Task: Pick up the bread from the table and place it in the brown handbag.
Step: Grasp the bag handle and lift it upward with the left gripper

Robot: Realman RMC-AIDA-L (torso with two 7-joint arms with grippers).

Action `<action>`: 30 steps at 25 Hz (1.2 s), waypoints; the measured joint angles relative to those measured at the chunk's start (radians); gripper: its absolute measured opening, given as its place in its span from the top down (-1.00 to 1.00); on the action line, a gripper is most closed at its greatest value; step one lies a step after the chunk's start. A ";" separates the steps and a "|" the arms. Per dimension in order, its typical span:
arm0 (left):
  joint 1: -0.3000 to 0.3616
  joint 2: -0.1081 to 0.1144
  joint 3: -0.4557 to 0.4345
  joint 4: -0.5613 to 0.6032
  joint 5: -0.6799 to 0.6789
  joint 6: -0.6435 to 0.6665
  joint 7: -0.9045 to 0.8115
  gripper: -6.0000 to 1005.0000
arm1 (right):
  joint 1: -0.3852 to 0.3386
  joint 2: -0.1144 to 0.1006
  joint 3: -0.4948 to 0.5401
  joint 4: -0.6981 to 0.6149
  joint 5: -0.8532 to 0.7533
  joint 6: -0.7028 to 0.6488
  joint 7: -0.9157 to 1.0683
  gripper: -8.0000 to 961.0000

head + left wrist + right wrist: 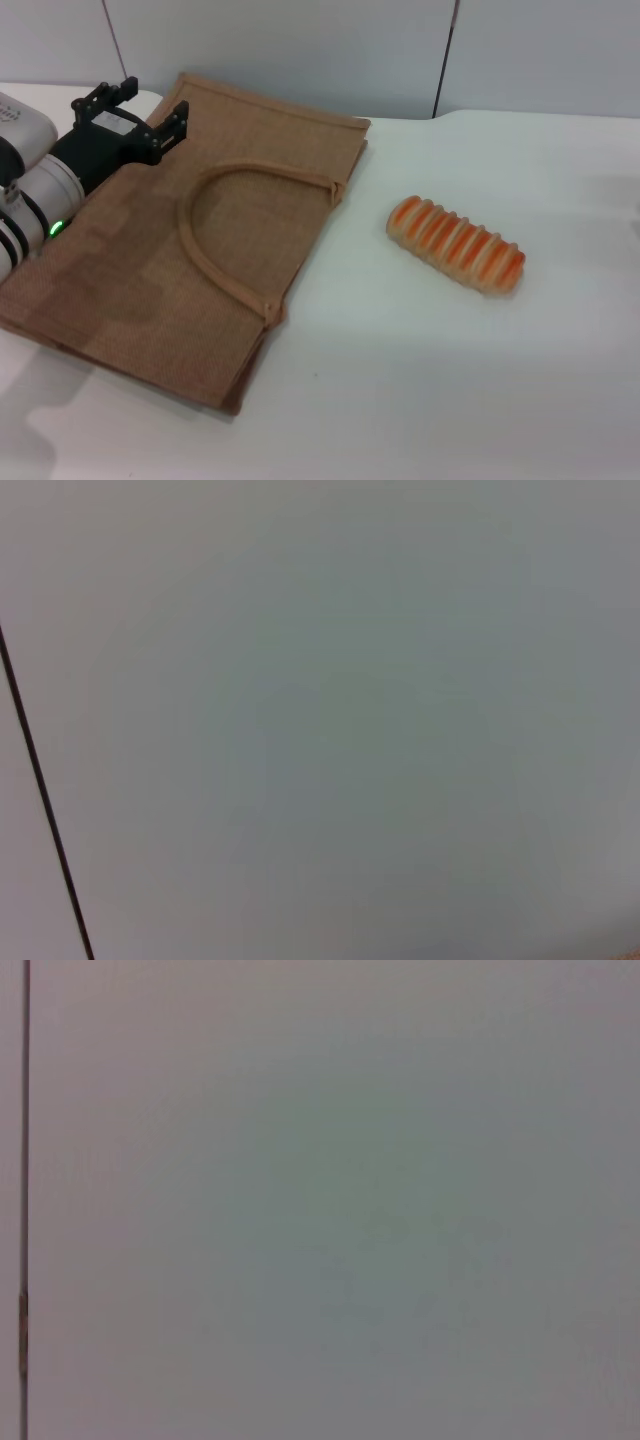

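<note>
The bread [456, 243], a ridged beige loaf with orange stripes, lies on the white table [430, 380] to the right of the brown handbag [190, 240]. The bag lies flat, one arched handle [225, 225] resting on top. My left gripper [148, 108] hovers over the bag's far left corner, black fingers spread open with nothing between them. The right gripper is out of view. Both wrist views show only a plain grey wall.
A grey panelled wall [300, 50] rises just behind the table's far edge. White tabletop stretches around the bread and in front of the bag.
</note>
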 joint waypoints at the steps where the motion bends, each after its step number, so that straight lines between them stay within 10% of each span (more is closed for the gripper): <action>1: 0.000 0.000 0.000 0.000 0.000 0.000 0.000 -0.44 | 0.000 0.000 0.000 0.000 0.000 0.000 0.000 -0.74; 30: -0.010 0.002 0.008 0.001 0.013 0.023 -0.066 -0.44 | 0.015 -0.002 0.002 0.003 0.000 0.048 0.000 -0.73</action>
